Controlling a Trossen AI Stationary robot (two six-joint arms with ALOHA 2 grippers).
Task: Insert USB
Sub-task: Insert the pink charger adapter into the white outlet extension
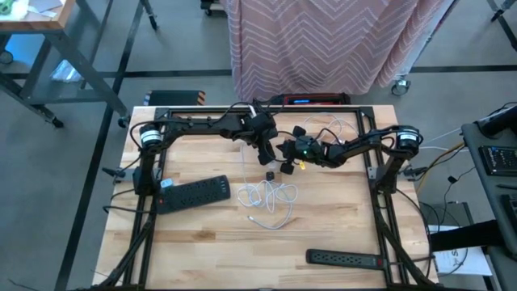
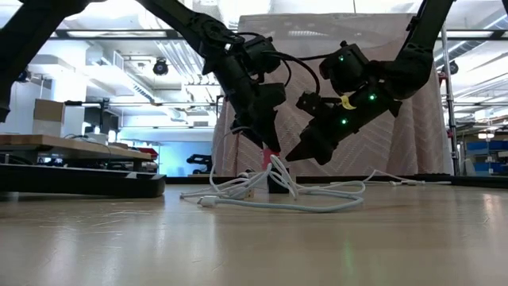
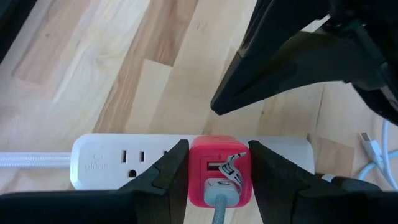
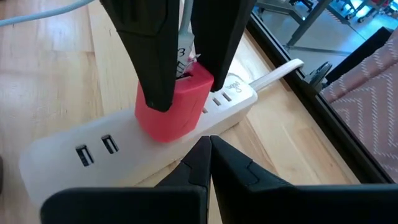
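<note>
A red charger cube (image 3: 219,171) stands on a white power strip (image 3: 118,165), its underside on the strip's top face (image 4: 93,146). A grey USB plug with a white tag (image 3: 217,190) sticks in the cube's face. My left gripper (image 3: 217,147) is shut on the cube, also seen in the right wrist view (image 4: 183,84). My right gripper (image 4: 209,140) is shut, its tip close beside the cube and just over the strip's near edge. In the high view both grippers meet at the table's middle, left (image 1: 265,153) and right (image 1: 284,153). My left gripper pinches the red cube by two opposite side walls (image 3: 194,177) between its two fingers (image 4: 155,74). The fingers slant down from above. The cube stays seated on the white strip. Whether my right gripper's shut tip touches the strip, I cannot tell.
A loose white cable coil (image 1: 271,198) lies on the wood just nearer than the grippers. A black power strip (image 1: 192,194) lies at the left and another (image 1: 343,259) near the front right. One small black block sits by the coil.
</note>
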